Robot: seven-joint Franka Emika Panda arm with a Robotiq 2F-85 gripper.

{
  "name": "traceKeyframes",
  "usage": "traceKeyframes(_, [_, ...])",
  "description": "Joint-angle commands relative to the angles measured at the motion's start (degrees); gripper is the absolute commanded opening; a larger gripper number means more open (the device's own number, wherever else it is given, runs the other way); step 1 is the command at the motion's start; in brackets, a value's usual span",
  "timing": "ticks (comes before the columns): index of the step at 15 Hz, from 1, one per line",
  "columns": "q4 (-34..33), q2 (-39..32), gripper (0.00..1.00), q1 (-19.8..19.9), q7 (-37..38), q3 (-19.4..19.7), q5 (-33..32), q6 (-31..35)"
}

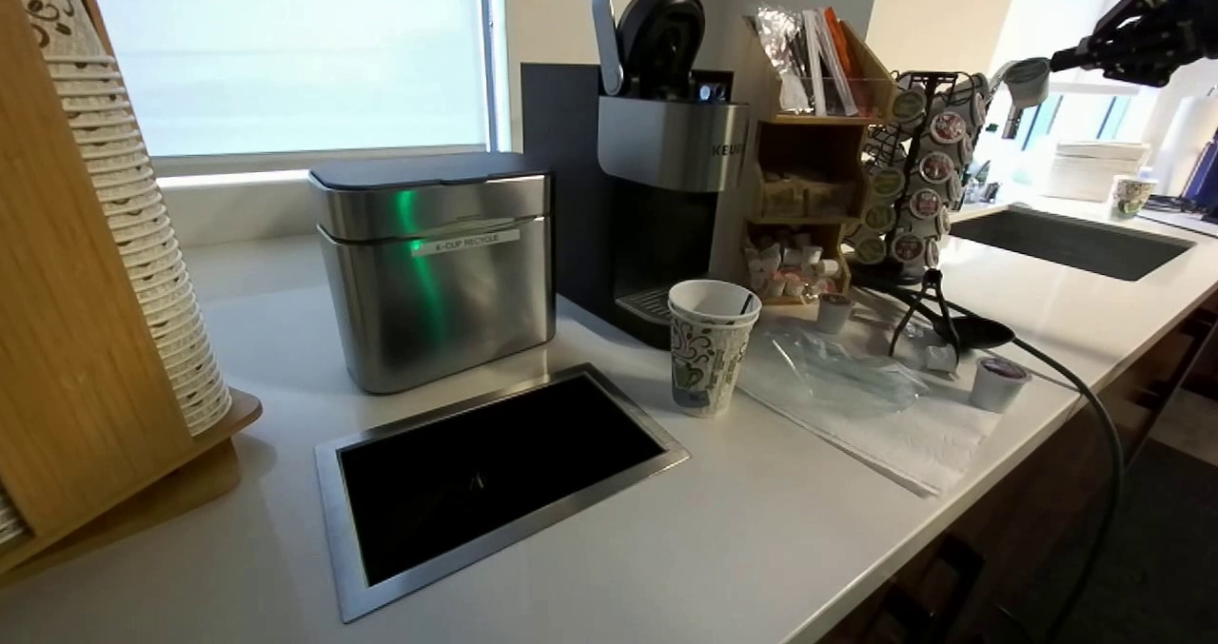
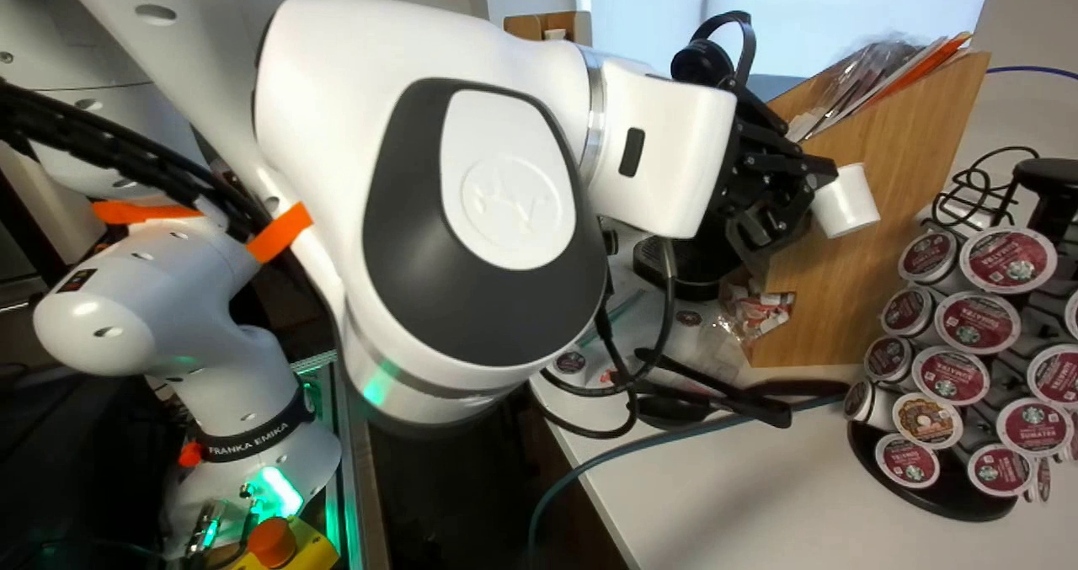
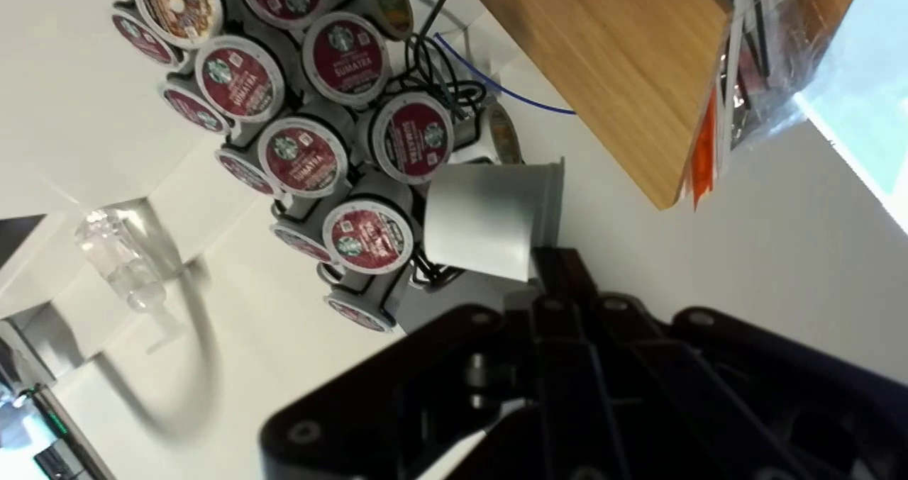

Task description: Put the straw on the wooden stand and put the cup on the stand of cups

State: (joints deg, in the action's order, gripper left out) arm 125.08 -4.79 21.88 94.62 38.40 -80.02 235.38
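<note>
My gripper (image 1: pixel 1061 60) is shut on the rim of a small white cup (image 1: pixel 1028 83), held sideways in the air. The cup also shows in an exterior view (image 2: pixel 845 201) and the wrist view (image 3: pixel 482 214); the fingertips (image 3: pixel 564 271) pinch its edge. The black wire stand of cups (image 1: pixel 915 164) is close beside it, with several red-lidded cups (image 2: pixel 977 322) in its rings. In the wrist view the held cup overlaps the stand's top (image 3: pixel 436 274); contact cannot be told. The wooden stand (image 2: pixel 893 258) bears white and orange sticks or packets (image 1: pixel 828 64); which is the straw is unclear.
A coffee machine (image 1: pixel 671 140), a metal bin (image 1: pixel 447 292) and stacked paper cups (image 1: pixel 709 359) stand on the counter. Black utensils (image 1: pixel 971 332), a loose cup (image 1: pixel 999 384), a plastic bag (image 1: pixel 847 368) and a cable (image 1: pixel 1094 401) lie near the front edge. A sink (image 1: pixel 1075 240) lies beyond.
</note>
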Motion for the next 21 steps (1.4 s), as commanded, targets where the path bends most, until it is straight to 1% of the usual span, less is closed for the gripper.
traceKeyframes(1, [-5.68, -4.48, 0.00, 3.01, -1.37, -3.39, 2.02, 2.89])
traceKeyframes(3, [-9.40, -7.21, 0.00, 4.41, -0.09, -5.11, -0.03, 4.19])
traceKeyframes(7, [-13.38, -9.91, 0.00, 7.25, -0.33, -7.93, -0.55, 2.74])
traceKeyframes(11, [-17.98, -13.17, 0.00, 9.98, 0.13, -10.73, -0.38, 3.65])
traceKeyframes(15, [-23.35, -16.05, 0.00, 11.21, 0.83, -13.33, -1.46, 5.10])
traceKeyframes(21, [-27.53, -18.52, 0.00, 12.37, 1.68, -15.32, -2.74, 6.63])
